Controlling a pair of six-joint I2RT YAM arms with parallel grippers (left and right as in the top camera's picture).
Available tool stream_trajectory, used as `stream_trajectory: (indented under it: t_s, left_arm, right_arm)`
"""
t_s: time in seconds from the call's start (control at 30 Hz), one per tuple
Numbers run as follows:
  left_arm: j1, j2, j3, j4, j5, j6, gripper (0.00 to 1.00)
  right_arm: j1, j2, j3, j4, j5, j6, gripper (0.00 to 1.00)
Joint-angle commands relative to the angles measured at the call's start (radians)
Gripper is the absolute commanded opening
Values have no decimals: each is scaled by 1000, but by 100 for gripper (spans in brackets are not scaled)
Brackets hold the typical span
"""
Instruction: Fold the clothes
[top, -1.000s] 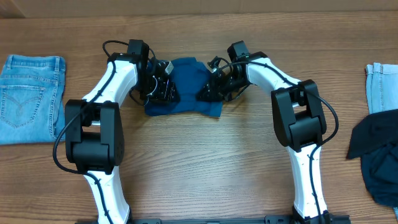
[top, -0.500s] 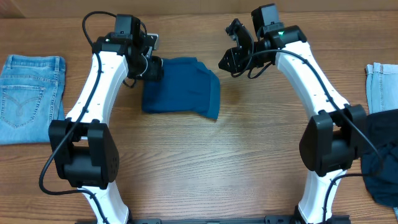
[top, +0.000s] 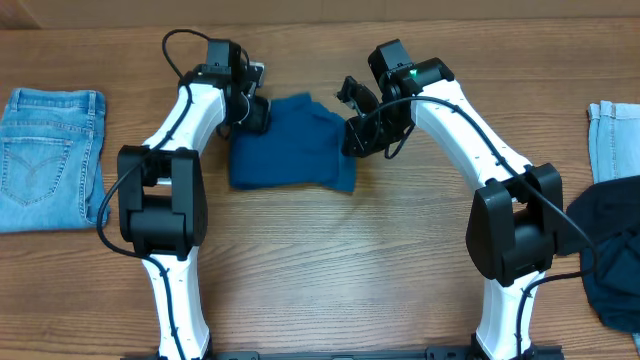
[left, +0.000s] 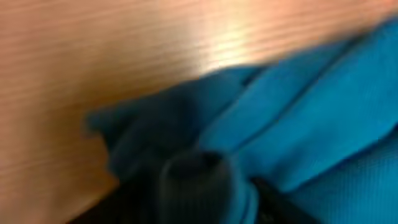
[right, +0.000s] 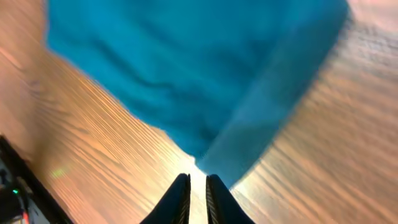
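Observation:
The deep blue shirt (top: 290, 150) lies folded into a rough square on the wooden table, between my two arms. My left gripper (top: 256, 112) is at its top left corner. In the blurred left wrist view its dark fingers (left: 249, 194) are open at a fold of the blue cloth (left: 323, 112). My right gripper (top: 353, 136) is at the shirt's right edge. In the right wrist view its fingers (right: 198, 198) are almost together and empty, well above the bare wood off a corner of the shirt (right: 199, 62).
Folded light-blue jeans (top: 50, 155) lie at the far left. Another light-blue denim piece (top: 613, 140) and a dark navy garment (top: 610, 250) lie at the right edge. The table's far edge (top: 320, 22) runs close behind the arms.
Both arms were down on the shirt, then lifted off it outward. They have now come back in to its top left corner and its right edge.

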Motion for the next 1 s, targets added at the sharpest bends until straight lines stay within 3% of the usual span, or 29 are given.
stream_trajectory:
  t_s: [0.0, 0.07, 0.13, 0.17, 0.23, 0.27, 0.73, 0.83, 0.97]
  left_arm:
    - [6, 28, -25, -212, -114, 20, 23]
    - [6, 28, -25, -391, -210, -35, 7]
    - [6, 28, -25, -570, -233, -95, 6]
    - [5, 28, -25, -613, -230, -115, 10]
    - [5, 28, -25, -629, -230, -116, 44]
    - [5, 28, -25, -628, -230, -116, 50]
    - [5, 28, 64, -515, -166, -150, 54]
    - [5, 25, 228, -545, -167, -142, 62]
    - [5, -49, 564, -650, -155, -169, 68]
  right_arm:
    - [-28, -2, -2, -44, 98, -8, 14]
    - [-53, -2, -2, -61, 108, -11, 14]
    - [-85, -2, -2, -81, 113, -34, 14]
    - [-101, -2, -2, -93, 119, -37, 14]
    - [-140, -2, -2, -105, 121, -35, 13]
    - [-152, -2, -2, -110, 118, -32, 13]
    - [-160, -2, -2, -107, 100, -33, 13]
    - [-160, -2, -2, -108, 85, -34, 14]
    - [-144, -5, 3, -147, -9, -199, 14]
